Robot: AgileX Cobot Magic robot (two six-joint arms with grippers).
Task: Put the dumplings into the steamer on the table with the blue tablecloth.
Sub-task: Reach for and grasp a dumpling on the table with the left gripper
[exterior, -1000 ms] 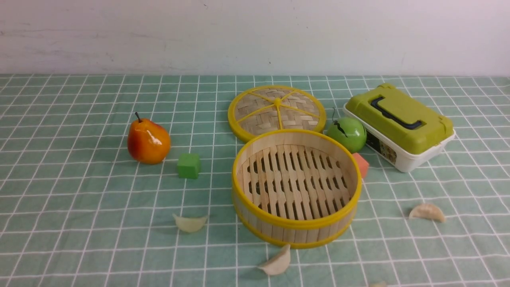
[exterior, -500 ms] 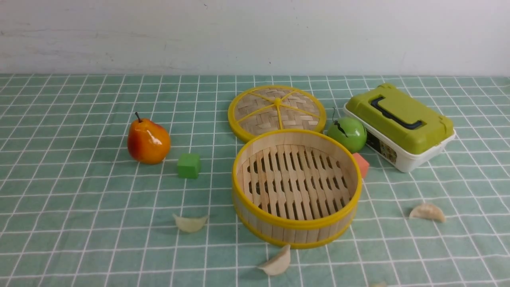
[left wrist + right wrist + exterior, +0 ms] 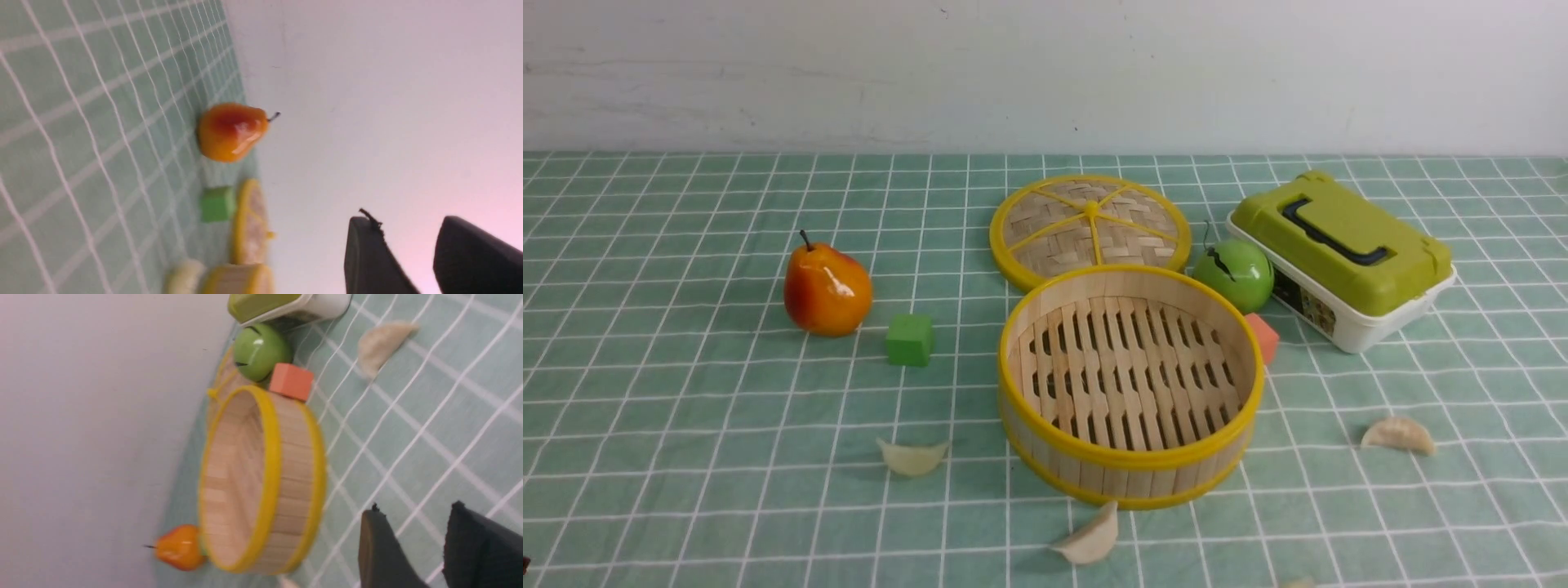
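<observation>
Approach step: steamer (image 3: 1131,478) empty, dumplings (image 3: 912,457) on tabletop (image 3: 686,408). Left end effector (image 3: 412,261) and right end effector (image 3: 425,555) parted, empty. Next: reach for a dumpling.

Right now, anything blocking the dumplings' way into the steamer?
Nothing visible. The left dumpling, front dumpling and right dumpling lie on bare cloth around the steamer, whose floor is empty. The orange cube sits beside its far right side, off the right dumpling's path. A fourth dumpling just shows at the bottom edge.
</observation>
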